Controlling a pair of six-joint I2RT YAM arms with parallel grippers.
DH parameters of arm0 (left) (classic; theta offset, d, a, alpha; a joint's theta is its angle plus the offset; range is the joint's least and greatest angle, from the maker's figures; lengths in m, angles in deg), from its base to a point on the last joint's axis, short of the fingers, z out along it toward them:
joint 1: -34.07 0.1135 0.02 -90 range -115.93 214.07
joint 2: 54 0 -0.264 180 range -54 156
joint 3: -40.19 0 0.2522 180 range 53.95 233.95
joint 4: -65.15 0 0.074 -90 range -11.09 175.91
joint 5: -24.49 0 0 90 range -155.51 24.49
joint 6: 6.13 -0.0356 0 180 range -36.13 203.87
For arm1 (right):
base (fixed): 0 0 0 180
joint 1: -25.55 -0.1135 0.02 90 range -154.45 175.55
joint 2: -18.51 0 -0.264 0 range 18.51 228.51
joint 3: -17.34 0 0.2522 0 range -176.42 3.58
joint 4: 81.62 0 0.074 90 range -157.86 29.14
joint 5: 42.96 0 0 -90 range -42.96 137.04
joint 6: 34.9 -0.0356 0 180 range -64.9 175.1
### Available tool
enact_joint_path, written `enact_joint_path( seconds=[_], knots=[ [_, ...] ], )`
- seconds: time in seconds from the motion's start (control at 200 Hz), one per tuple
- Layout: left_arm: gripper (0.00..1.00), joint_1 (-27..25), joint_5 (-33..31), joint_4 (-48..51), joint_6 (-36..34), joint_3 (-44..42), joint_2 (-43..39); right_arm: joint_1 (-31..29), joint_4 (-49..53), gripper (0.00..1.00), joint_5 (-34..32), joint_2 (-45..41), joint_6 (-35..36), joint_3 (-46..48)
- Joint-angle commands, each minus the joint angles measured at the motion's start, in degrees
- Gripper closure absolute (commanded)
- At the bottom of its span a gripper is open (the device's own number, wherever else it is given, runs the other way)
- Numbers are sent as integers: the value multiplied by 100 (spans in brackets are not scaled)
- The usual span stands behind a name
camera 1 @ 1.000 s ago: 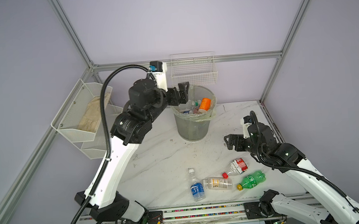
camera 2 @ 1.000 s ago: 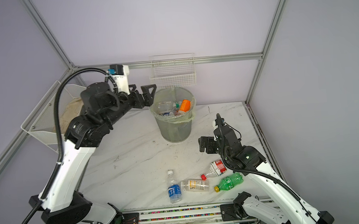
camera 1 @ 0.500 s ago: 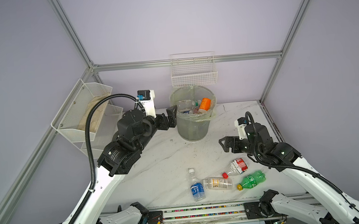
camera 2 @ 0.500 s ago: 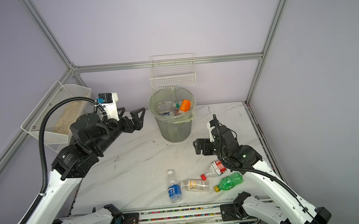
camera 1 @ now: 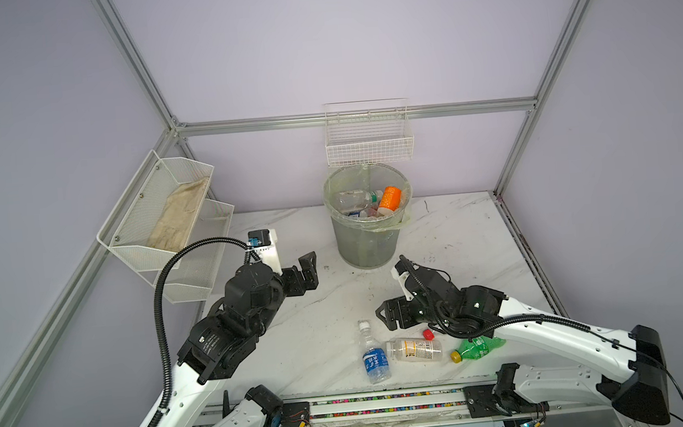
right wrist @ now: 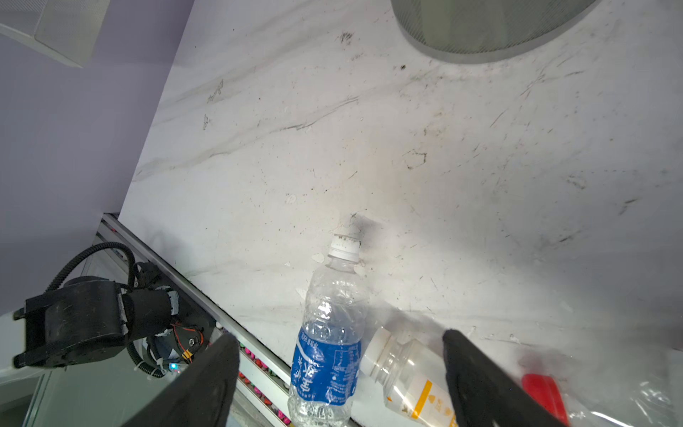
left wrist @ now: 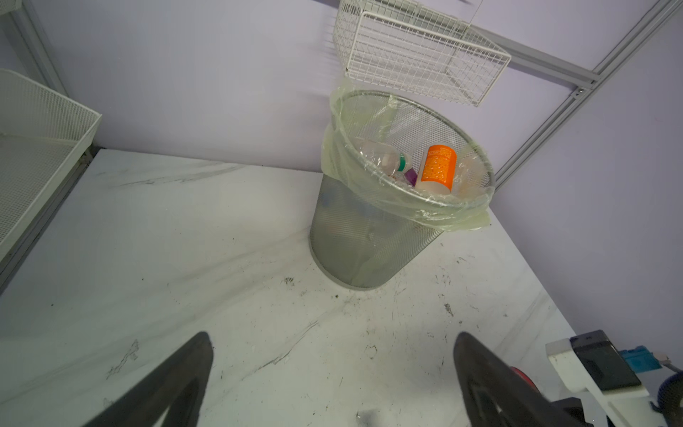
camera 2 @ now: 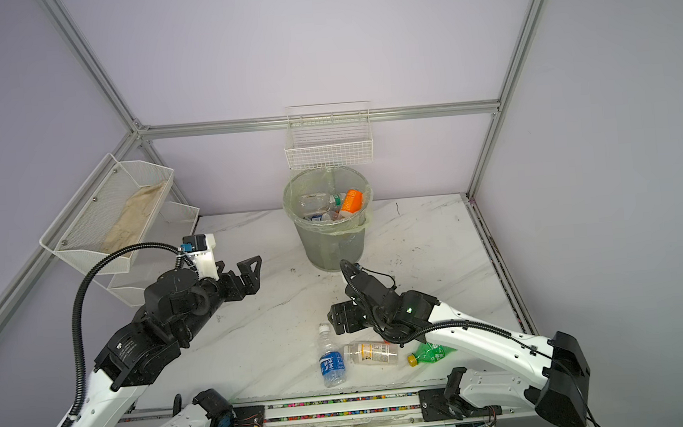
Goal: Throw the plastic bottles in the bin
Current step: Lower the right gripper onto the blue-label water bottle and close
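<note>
Fingers [camera 1: 308, 261] on your left gripper [camera 1: 300, 270] are spread wide and empty, left of middle in both top views. The bin [camera 1: 369, 237] stands upper middle, bottles [camera 1: 388, 198] inside. Your left wrist view shows that too. Your right wrist view: right gripper [right wrist: 340, 334] spread, empty, by the blue-label bottle [right wrist: 327, 366] on the table [right wrist: 332, 129].

My arms are white shells with black joints. A ribbed black hose [camera 1: 158, 295] runs up my left arm [camera 1: 183, 396] to a white camera block [camera 1: 266, 247] with a blue plug [camera 1: 253, 242]. Black wires [camera 2: 343, 269] curl over my right arm [camera 1: 549, 329], near a green light [camera 2: 409, 310]. My pincer fingers [left wrist: 192, 355] are black.
</note>
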Motion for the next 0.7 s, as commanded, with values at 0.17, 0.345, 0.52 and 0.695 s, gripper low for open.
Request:
enact_joint_path(
  seconds=[0.17,0.345,0.52,0.695],
  knots=[
    [0,-7,-298,352,341,-420,-359,-1044,-407,12,-612,971,-669,-165],
    [0,-7,-266,458,435,-580,-434,-1329,-641,16,-662,1602,-905,-175],
    [0,-7,-213,571,629,-826,-641,-1423,-731,20,-810,2191,-1106,-240],
    [0,-11,-215,714,744,-1052,-884,-1436,-417,22,-1165,2780,-1350,-453]
  ],
)
